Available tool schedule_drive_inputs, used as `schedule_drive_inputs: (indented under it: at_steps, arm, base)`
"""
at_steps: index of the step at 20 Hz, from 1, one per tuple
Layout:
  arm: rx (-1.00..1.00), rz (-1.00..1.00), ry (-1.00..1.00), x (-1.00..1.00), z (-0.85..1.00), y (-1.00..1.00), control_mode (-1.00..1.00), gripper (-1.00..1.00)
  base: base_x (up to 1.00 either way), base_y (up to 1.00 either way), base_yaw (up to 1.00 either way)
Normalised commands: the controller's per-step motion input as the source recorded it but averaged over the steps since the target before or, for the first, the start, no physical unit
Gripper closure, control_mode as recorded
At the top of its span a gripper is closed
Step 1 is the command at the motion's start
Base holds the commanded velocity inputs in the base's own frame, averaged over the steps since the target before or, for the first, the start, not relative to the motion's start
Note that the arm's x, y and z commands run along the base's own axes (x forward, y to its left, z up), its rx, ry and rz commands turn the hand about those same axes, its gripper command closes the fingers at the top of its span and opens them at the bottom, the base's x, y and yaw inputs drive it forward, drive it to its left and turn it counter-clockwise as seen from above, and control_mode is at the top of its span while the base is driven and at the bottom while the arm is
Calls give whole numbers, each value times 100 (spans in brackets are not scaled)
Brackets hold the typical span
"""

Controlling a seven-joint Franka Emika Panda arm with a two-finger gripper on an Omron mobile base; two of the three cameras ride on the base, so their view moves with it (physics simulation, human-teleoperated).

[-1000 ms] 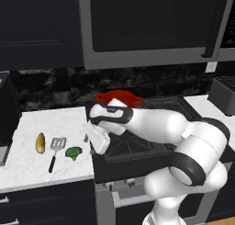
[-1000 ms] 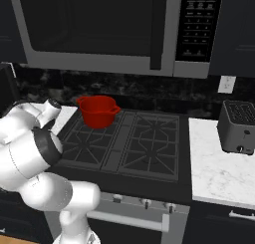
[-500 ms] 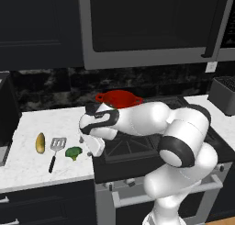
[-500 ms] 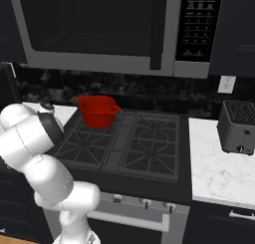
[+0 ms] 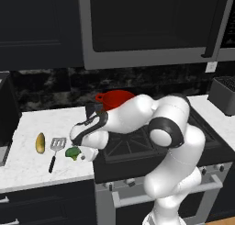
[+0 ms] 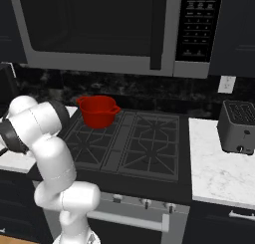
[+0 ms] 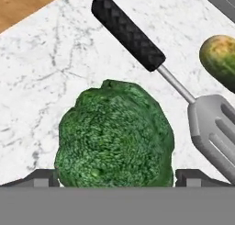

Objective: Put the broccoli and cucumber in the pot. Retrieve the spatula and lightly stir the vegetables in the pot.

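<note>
We're on the broccoli pick: drop straight down, keeping the bumpy dark-green broccoli floret (image 7: 114,134) centred, clear of the slotted grey metal spatula with black handle (image 7: 174,86) at right. Gripper (image 5: 82,154) jaws are spread wide, flanking the floret at bottom centre of the hand view, holding nothing. The round red pot (image 5: 117,100) waits upper centre of the left base view.

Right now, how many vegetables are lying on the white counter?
2. The broccoli lies near the counter's front edge, right under the open gripper. The cucumber lies further left, beyond the spatula. The arm may hide others.
</note>
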Motion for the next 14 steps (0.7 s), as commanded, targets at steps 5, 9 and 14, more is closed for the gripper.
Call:
schedule_drive_inputs:
  at_steps: [5, 9, 14]
  arm:
    - [-2, 9, -4, 37, -38, 30, -100, -100]
    - [0, 2, 1, 2, -6, 19, -100, 100]
    - [0, 0, 0, -16, 2, 0, -100, 100]
  base:
    - [0, 0, 0]
    - [0, 0, 0]
    - [0, 0, 0]
